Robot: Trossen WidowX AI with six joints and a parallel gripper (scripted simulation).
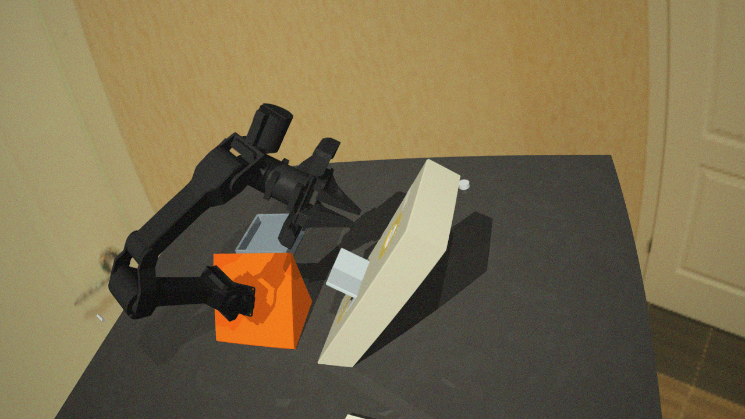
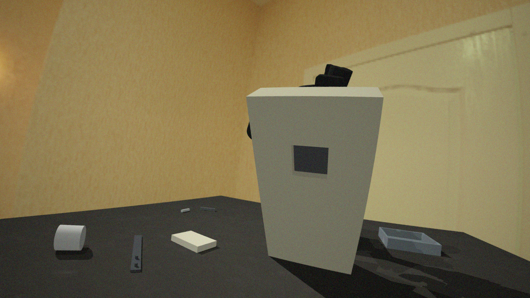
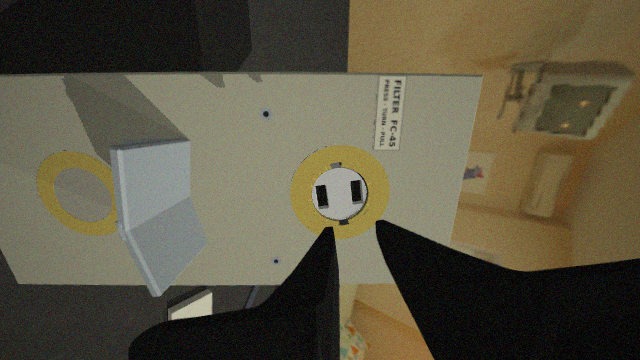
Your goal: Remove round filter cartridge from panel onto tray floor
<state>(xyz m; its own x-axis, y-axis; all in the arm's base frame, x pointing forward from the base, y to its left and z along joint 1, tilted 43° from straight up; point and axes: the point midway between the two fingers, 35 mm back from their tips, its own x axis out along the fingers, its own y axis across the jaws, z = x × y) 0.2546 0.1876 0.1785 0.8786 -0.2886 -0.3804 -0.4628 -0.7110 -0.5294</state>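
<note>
The round white filter cartridge [image 3: 340, 192] [image 1: 389, 237] sits flush in the cream service panel [image 3: 240, 150] [image 1: 417, 234] [image 2: 314, 207], inside a yellow ring [image 3: 305, 200]. Its two dark slots lie side by side. My gripper [image 3: 354, 231] [image 1: 357, 210] is narrowed to a small gap and holds nothing. Its fingertips point at the panel face, just below the cartridge in the wrist view and a short way off it. The grey tray [image 1: 255, 234] [image 2: 407, 242] lies on the table under my arm. In the exterior view the panel hides the gripper.
A light grey box [image 3: 150, 170] [image 1: 347, 270] juts from the panel beside a second yellow ring [image 3: 47, 192]. An orange block [image 1: 270, 312] holds the arm's base. A white cylinder [image 2: 69, 237], a dark bar [image 2: 136, 253] and a cream block [image 2: 193, 241] lie to the left of the panel in the exterior view.
</note>
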